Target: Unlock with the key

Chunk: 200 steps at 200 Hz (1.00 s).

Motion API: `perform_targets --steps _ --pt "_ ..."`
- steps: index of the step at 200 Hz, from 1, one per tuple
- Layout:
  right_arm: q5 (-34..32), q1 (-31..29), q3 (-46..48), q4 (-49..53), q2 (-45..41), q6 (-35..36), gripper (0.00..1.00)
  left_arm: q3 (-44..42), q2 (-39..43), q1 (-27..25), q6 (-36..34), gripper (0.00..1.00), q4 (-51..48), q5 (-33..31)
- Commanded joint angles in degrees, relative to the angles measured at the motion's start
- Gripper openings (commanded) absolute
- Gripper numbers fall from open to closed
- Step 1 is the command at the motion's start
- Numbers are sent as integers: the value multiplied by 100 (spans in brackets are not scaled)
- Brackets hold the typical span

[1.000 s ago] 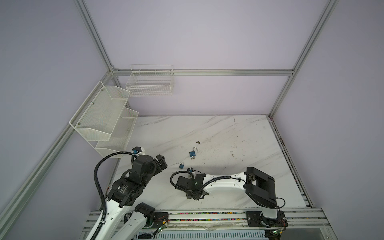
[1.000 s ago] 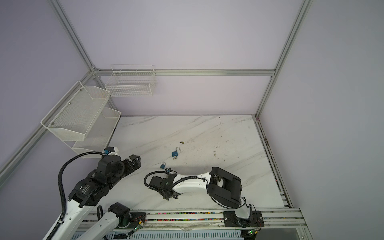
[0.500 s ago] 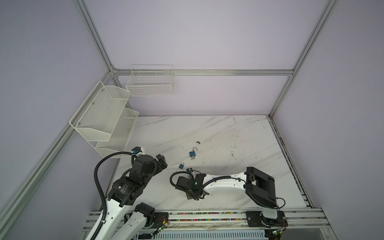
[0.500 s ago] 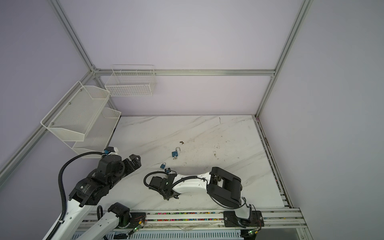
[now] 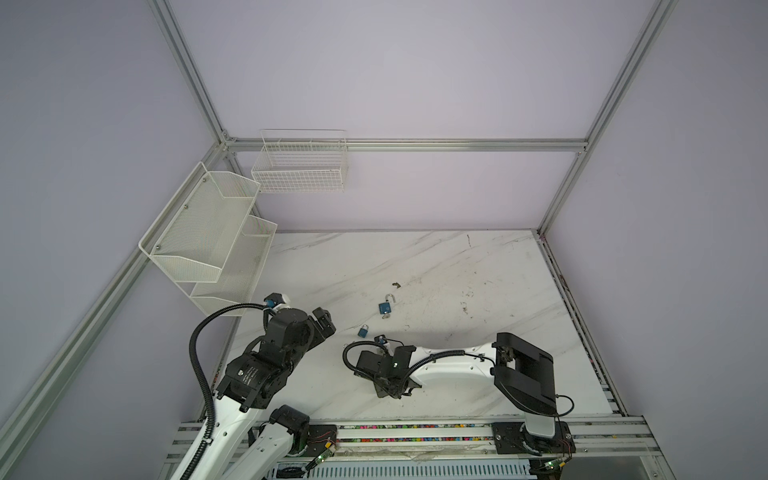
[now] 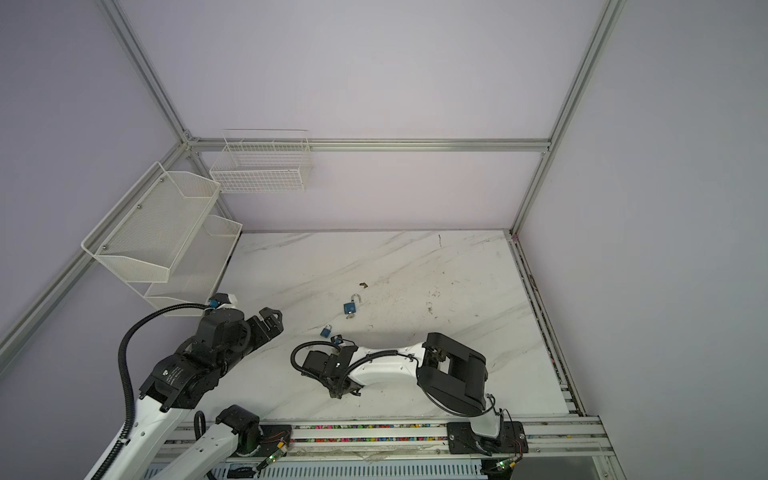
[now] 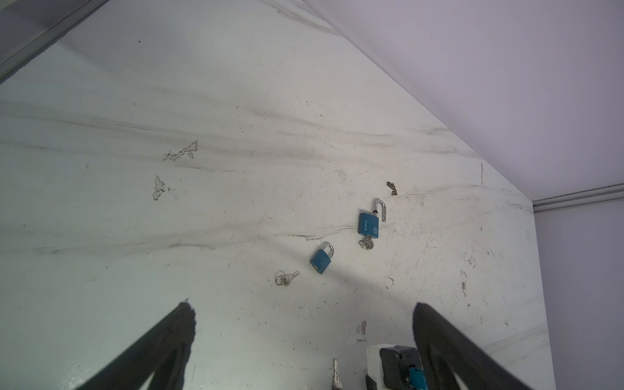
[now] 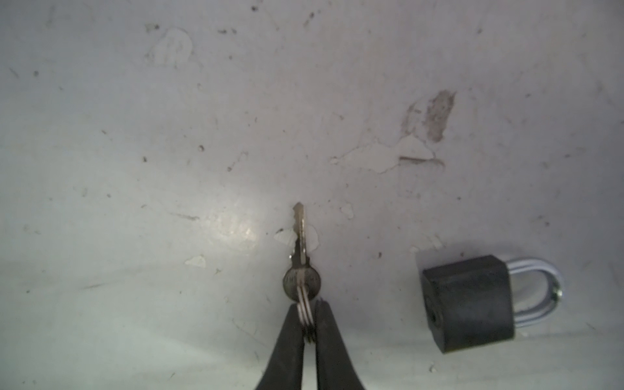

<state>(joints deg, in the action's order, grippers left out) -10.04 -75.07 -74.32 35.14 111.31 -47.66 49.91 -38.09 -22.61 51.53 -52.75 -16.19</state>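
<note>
Key (image 8: 300,236): located directly ahead of the right claw (image 8: 308,320), blade pointing away from it, on or just over the counter (image 8: 135,152); contact with the surface cannot be confirmed. The right claw is pressed onto the key ring (image 8: 305,312), one finger on each side, not onto the round bow of the key.

Just to one side of the right claw lies a dark-looking padlock (image 8: 467,304), shackle (image 8: 540,293) seated shut, keyway (image 8: 433,317) turned toward the claw side. It is near the key but not touching it.

Procedure note, as judged from the room: a hold on the ring alone lets the key pivot. Before insertion, steady the blade, preferably by regripping on the bow. The blade then has to swing roughly a quarter turn to line up with the keyway. The padlock is loose and would likely slide under a push; brace it with the other arm.

Farther out from the right claw: a spare key (image 7: 287,278) on its own ring, a closed blue padlock (image 7: 321,260), then an open blue padlock (image 7: 368,225) with an inserted key (image 7: 367,243) at its base. Whether the closed blue one is the padlock beside the claw cannot be told.

The left claw (image 5: 325,323) is spread wide, empty, held clear of the counter.
</note>
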Motion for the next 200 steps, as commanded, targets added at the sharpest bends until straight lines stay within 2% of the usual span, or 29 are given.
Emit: perform_targets --steps 1,30,74,117,167,200 --pt "-78 71 126 4 -117 145 11 108 20 30 102 100 221 76" --pt "-103 105 153 -118 -142 317 9 99 29 27 176 100 221 116" --pt "-204 109 302 -328 -347 582 0 41 197 37 364 100 112 177" --pt "-616 109 422 -563 -627 1163 0 88 313 46 535 100 51 264" --pt "-478 289 1047 -1601 -1462 2054 0 247 435 51 982 100 -70 295" --pt "-300 499 1334 -2003 -2117 2439 0 63 573 47 1444 100 318 567"
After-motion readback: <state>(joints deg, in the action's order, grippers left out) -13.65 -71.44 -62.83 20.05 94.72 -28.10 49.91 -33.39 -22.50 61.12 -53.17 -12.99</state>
